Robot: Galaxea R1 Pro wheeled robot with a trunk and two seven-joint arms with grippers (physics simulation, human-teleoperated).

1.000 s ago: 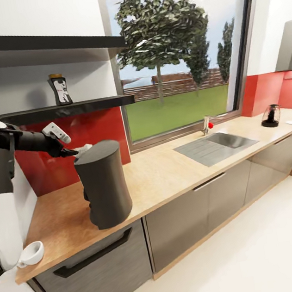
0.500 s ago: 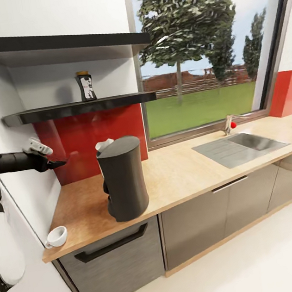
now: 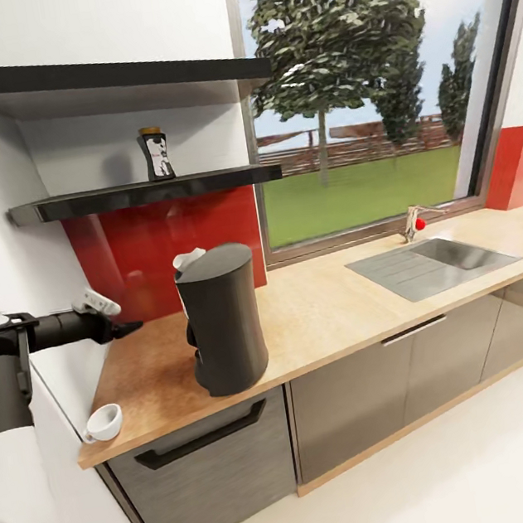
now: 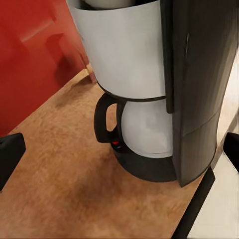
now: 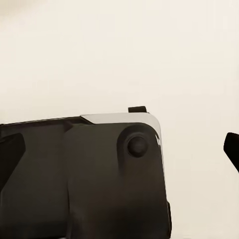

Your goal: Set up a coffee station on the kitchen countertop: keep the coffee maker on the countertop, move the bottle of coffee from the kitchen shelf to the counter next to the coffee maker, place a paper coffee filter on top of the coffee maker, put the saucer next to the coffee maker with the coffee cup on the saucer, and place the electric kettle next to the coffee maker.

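Left gripper (image 3: pixel 129 326) jaws spread, empty; bottle of coffee (image 3: pixel 156 154) looks light, rigid, slick — grab mid-body, below cap.

Dark-grey coffee maker (image 3: pixel 222 319) stands upright on the surface (image 3: pixel 327 310), white filter (image 3: pixel 187 260) behind its top; coffee bottle (image 3: pixel 156 154) upright on the shelf (image 3: pixel 143 194); cup (image 3: pixel 103 422) near the surface's corner
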